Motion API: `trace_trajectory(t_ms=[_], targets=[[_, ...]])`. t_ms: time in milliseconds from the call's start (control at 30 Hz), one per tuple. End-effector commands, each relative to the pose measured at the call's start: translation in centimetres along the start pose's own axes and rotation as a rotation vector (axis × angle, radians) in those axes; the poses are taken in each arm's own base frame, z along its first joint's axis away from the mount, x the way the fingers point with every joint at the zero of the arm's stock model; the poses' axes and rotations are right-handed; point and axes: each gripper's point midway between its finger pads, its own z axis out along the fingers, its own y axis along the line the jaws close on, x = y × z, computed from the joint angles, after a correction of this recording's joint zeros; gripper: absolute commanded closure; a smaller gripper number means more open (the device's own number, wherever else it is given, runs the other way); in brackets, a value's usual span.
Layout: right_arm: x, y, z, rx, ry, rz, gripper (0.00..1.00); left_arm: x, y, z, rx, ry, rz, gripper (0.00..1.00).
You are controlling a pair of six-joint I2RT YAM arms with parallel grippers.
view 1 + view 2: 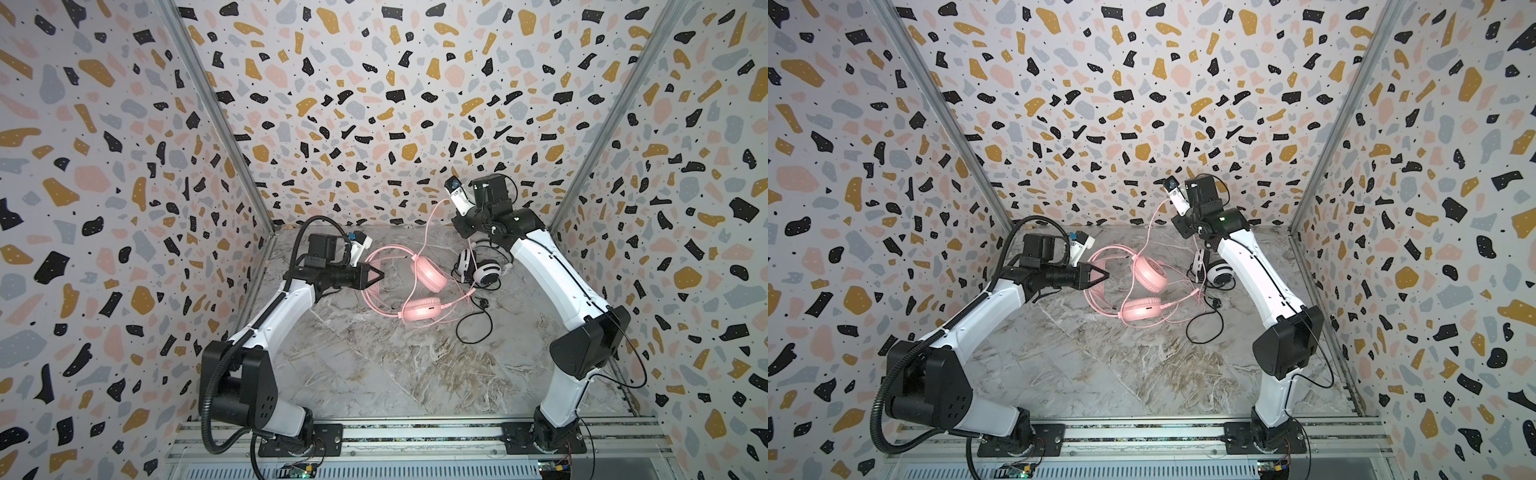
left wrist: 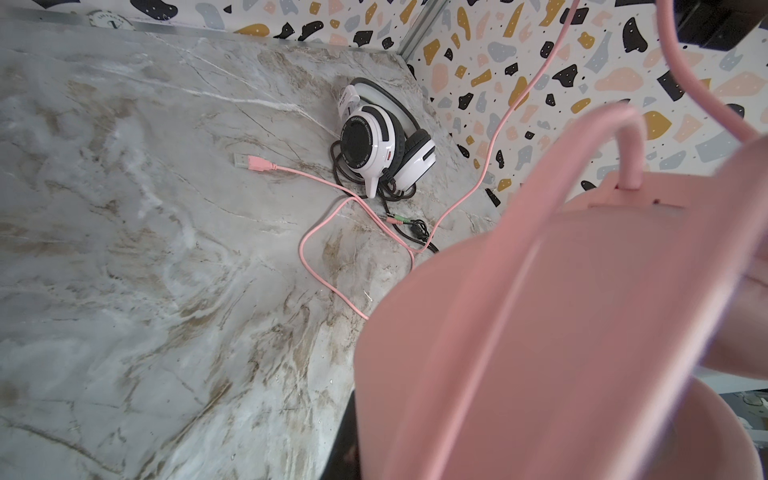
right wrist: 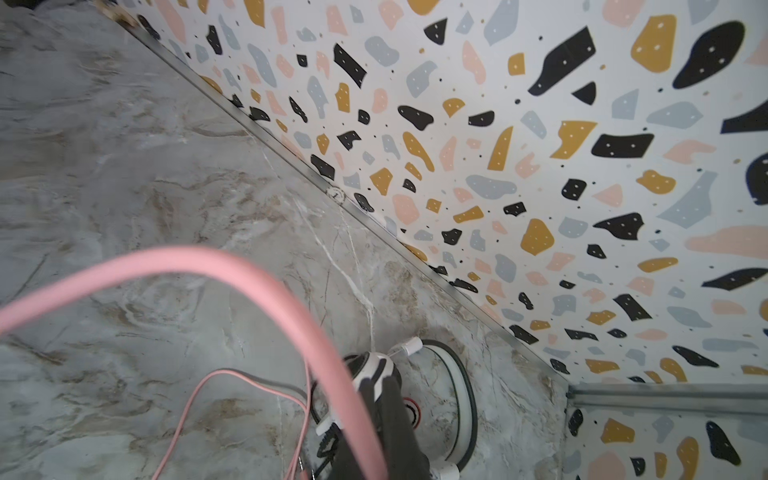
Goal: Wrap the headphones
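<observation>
The pink headphones [image 1: 428, 274] [image 1: 1150, 270] are at the middle of the marble table, with both earcups showing in both top views. My left gripper [image 1: 380, 274] [image 1: 1105, 274] is shut on their headband, and the pink headphones [image 2: 540, 332] fill the lower right of the left wrist view and hide the jaws. The pink cord [image 1: 432, 220] [image 3: 249, 266] rises to my right gripper [image 1: 458, 226] [image 3: 380, 380], which is held high near the back wall and shut on it. The white headphones [image 1: 484, 272] [image 2: 374, 141] lie below it with their black cord [image 1: 473, 328] loose.
The pink cord's USB plug [image 2: 255, 163] lies on the marble table [image 1: 374, 374]. Patterned walls close in the left, back and right. A metal rail [image 1: 415, 432] with both arm bases runs along the front.
</observation>
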Motion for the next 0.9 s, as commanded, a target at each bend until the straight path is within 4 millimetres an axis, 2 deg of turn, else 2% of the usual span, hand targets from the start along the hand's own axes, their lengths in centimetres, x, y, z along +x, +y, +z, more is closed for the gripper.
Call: trace_trajectory(t_ms=[0, 133, 300, 467, 567, 633, 767, 867], targets=[[-4.1, 2.9, -2.4, -0.1, -0.159, -0.002, 0.97, -1.7, -3.0, -0.4, 0.099, -0.048, 0.05, 1.0], [-4.7, 4.8, -2.7, -0.172, -0.223, 0.008, 0.97, -1.9, -3.6, 0.8, 0.123, -0.052, 0.044, 1.0], [-2.8, 4.6, -1.3, -0.158, -0.178, 0.033, 0.97, -1.7, -5.3, 1.9, 0.173, -0.026, 0.066, 1.0], [-1.0, 2.7, 0.1, -0.14, -0.164, 0.117, 0.98, -1.0, -7.1, 2.7, 0.259, 0.011, 0.085, 1.0], [1.1, 1.2, 1.8, -0.133, -0.12, 0.186, 0.98, -0.7, -8.1, 2.8, 0.297, 0.021, 0.1, 1.0], [2.3, 0.9, 2.7, -0.132, -0.09, 0.212, 0.98, -0.8, -8.6, 2.6, 0.31, 0.017, 0.107, 1.0], [3.9, 0.7, 3.6, -0.111, -0.064, 0.245, 0.99, -0.9, -7.9, 2.7, 0.266, 0.011, 0.109, 1.0], [4.8, 0.4, 4.1, -0.093, -0.037, 0.266, 0.99, -1.3, -8.9, 2.5, 0.323, 0.0, 0.11, 1.0]])
